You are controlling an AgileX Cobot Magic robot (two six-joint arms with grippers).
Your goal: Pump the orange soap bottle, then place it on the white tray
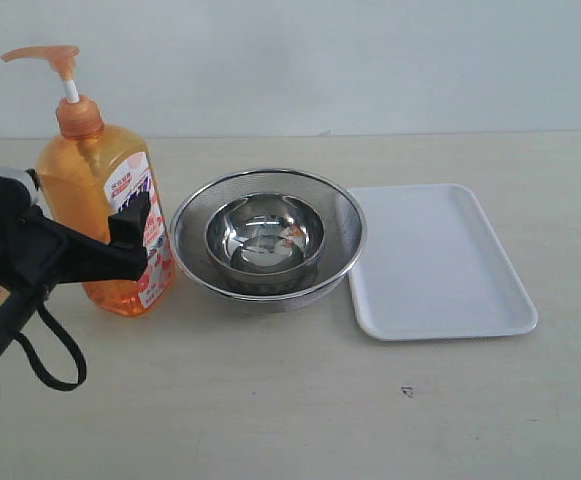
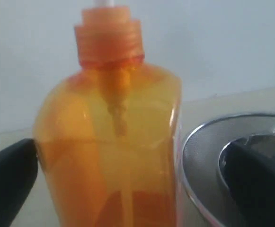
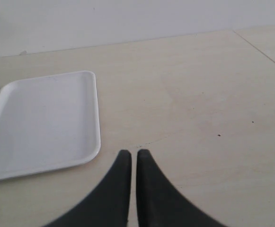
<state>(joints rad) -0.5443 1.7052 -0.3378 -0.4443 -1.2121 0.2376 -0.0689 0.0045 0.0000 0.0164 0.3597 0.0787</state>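
Observation:
The orange soap bottle [image 1: 85, 175] stands upright at the table's left, its pump head [image 1: 45, 55] raised on the white stem. My left gripper [image 1: 120, 235] is open with its black fingers on either side of the bottle's body. In the left wrist view the bottle [image 2: 113, 142] fills the space between them; one finger [image 2: 9, 179] is at its edge, the other [image 2: 260, 184] stands apart from it. The white tray [image 1: 440, 260] lies flat on the right with nothing on it. My right gripper [image 3: 133, 153] is shut on nothing, high over the table and well away from the tray [image 3: 42, 123].
A round steel mesh bowl [image 1: 195, 215] with a smaller steel bowl [image 1: 265, 235] inside sits between bottle and tray, nearly touching both. Its rim [image 2: 199, 156] shows close beside the bottle. A pale wall runs behind the table.

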